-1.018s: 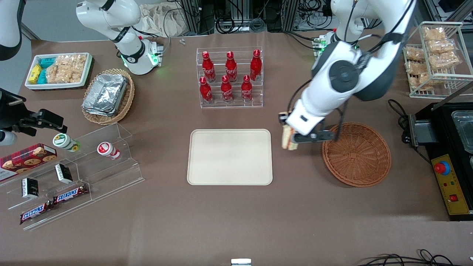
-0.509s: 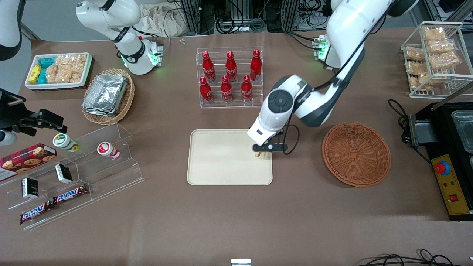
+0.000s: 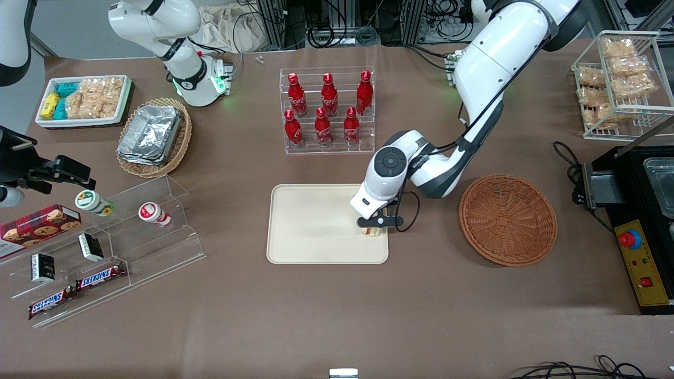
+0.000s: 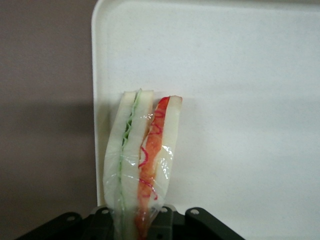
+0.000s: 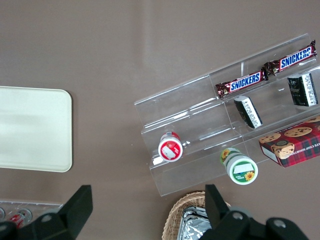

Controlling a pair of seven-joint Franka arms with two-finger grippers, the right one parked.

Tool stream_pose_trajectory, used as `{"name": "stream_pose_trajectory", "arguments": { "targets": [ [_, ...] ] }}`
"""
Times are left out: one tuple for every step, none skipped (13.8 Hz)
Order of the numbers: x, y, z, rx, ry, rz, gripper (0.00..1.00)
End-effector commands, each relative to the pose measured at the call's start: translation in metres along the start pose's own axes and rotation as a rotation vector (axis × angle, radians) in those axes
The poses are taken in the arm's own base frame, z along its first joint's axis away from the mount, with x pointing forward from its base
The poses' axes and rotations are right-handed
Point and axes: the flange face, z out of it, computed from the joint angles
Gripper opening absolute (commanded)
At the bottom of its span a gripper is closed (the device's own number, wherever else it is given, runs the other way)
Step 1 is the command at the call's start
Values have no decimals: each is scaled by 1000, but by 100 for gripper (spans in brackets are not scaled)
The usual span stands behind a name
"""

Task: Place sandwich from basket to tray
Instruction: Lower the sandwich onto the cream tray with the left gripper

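Observation:
The wrapped sandwich, pale bread with green and orange-red layers, is clamped between the fingers of my gripper. It hangs low over the cream tray, just inside the tray's edge. In the front view my gripper is over the tray at the end nearest the basket, and only a sliver of the sandwich shows under it. The reddish-brown wicker basket sits beside the tray toward the working arm's end, with nothing in it.
A clear rack of red bottles stands farther from the camera than the tray. A tan basket of foil containers, a white snack bin and a clear stepped shelf lie toward the parked arm's end. A wire rack and black machine flank the basket.
My gripper has carried the sandwich from beside the basket over to the tray's near end, and come down much lower over it. The basket stays where it was.

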Motion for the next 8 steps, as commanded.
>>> {"name": "stream_pose_trajectory", "arguments": {
  "targets": [
    [-5, 15, 3, 29, 65, -28, 100],
    [-4, 15, 2, 28, 69, -57, 100],
    [-7, 23, -1, 22, 74, -59, 100],
    [-10, 29, -6, 19, 82, -52, 100],
    [-5, 29, -14, 14, 93, -72, 100],
    [8, 30, -37, -5, 122, -114, 100],
    [14, 29, -63, 14, 138, -148, 100],
    [20, 25, -90, 61, 140, -164, 100]
  ]
}}
